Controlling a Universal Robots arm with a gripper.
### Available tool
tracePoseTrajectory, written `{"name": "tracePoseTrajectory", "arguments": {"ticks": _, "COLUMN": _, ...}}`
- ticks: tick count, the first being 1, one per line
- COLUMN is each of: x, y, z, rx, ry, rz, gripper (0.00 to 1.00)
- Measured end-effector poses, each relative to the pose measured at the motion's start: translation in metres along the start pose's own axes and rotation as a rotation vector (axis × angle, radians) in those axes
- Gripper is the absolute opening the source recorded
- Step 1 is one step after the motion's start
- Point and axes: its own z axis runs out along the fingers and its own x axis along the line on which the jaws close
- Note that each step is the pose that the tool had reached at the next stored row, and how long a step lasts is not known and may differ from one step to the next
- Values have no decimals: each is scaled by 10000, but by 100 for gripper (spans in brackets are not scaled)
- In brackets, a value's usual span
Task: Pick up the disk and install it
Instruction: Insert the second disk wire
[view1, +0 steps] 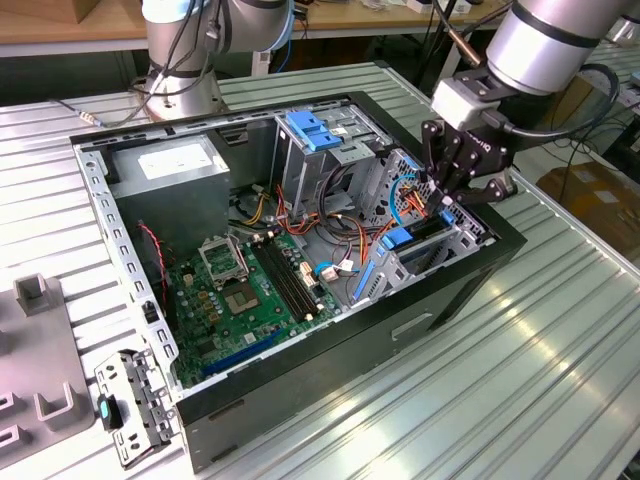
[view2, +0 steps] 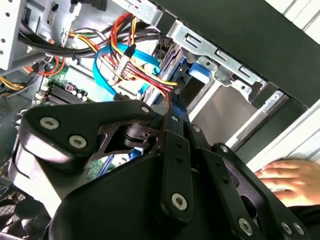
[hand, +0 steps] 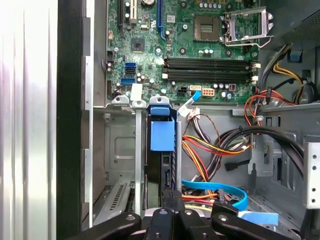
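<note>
We could read no print: the white sticker on the grey power supply (view1: 170, 165) was beyond us. The open computer case (view1: 480, 270) lay on the ribbed metal surface (view1: 560, 380), its green motherboard (view1: 245, 290) at about seven o'clock from the tool (view1: 447, 195) in the exterior view. A light-blue bracket (view1: 313, 130) sat on the upper drive cage at ten o'clock from the tool. The disk (hand: 161, 165) stood on edge in the drive cage slot, its blue rail tab (hand: 162, 134) uppermost in the first wrist view. Red, yellow and orange wires (view2: 132, 70) and a blue flat cable (hand: 225, 192) crowded beside it. The arm (view1: 545, 40) reached steeply down into the case corner; the tool's fingers (hand: 170, 215) were drawn close together at the disk's edge, though we could not tell whether they gripped it. A person's hand (view2: 292, 182) rested outside the case.
</note>
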Motion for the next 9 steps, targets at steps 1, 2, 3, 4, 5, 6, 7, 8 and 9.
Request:
{"name": "tracePoseTrajectory", "arguments": {"ticks": 1, "x": -1, "y": 0, "z": -48, "rx": 0, "ry": 3, "rz": 0, "gripper": 11}}
{"name": "tracePoseTrajectory", "arguments": {"ticks": 2, "x": -3, "y": 1, "z": -114, "rx": -1, "ry": 1, "rz": 0, "gripper": 11}}
{"name": "tracePoseTrajectory", "arguments": {"ticks": 3, "x": -5, "y": 3, "z": -155, "rx": 0, "ry": 1, "rz": 1, "gripper": 11}}
{"name": "tracePoseTrajectory", "arguments": {"ticks": 4, "x": -17, "y": 5, "z": -215, "rx": -1, "ry": 2, "rz": 0, "gripper": 11}}
{"name": "tracePoseTrajectory", "arguments": {"ticks": 5, "x": -35, "y": 12, "z": -230, "rx": -10, "ry": -1, "rz": 3, "gripper": 11}}
{"name": "tracePoseTrajectory", "arguments": {"ticks": 6, "x": -48, "y": 19, "z": -232, "rx": -38, "ry": 0, "rz": 2, "gripper": 11}}
{"name": "tracePoseTrajectory", "arguments": {"ticks": 7, "x": -59, "y": 22, "z": -235, "rx": -39, "ry": 1, "rz": 3, "gripper": 11}}
{"name": "tracePoseTrajectory", "arguments": {"ticks": 8, "x": -70, "y": 22, "z": -245, "rx": -40, "ry": 0, "rz": 2, "gripper": 11}}
{"name": "tracePoseTrajectory", "arguments": {"ticks": 9, "x": -100, "y": 22, "z": -277, "rx": -40, "ry": 1, "rz": 1, "gripper": 11}}
